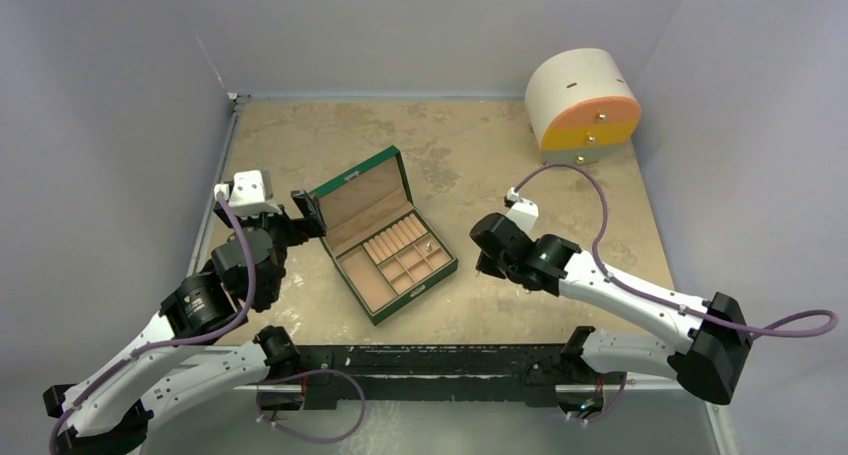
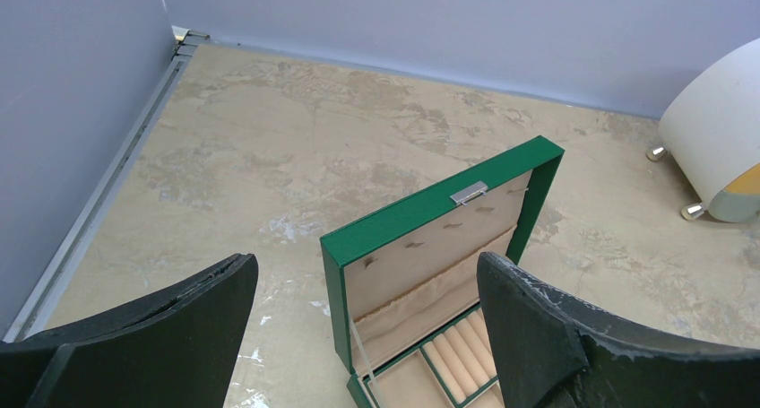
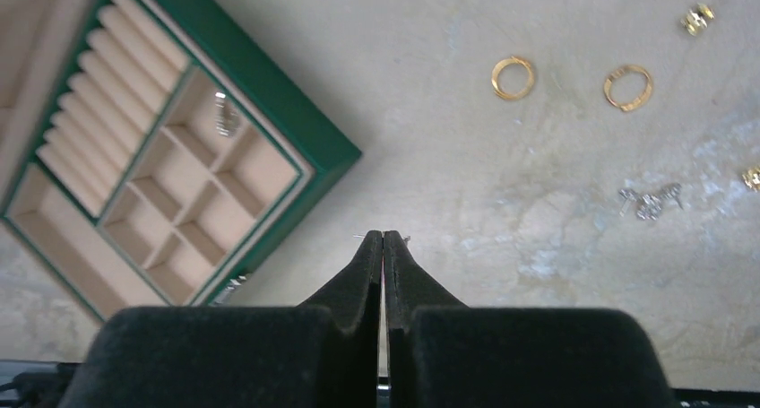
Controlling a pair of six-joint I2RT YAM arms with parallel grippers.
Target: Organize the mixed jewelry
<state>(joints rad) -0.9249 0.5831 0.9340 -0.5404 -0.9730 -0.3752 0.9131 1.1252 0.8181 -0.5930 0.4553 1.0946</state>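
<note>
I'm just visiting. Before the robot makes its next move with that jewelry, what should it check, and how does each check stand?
1. Green box lid open: ok.
2. Left gripper open and empty: ok.
3. Right gripper holding a piece: cannot tell. It is shut, and something thin may show at its tips.
4. All jewelry sorted: not ok. Two gold rings and silver earrings lie on the table.
5. Compartments free: ok. Only one silvery piece shows inside.
</note>
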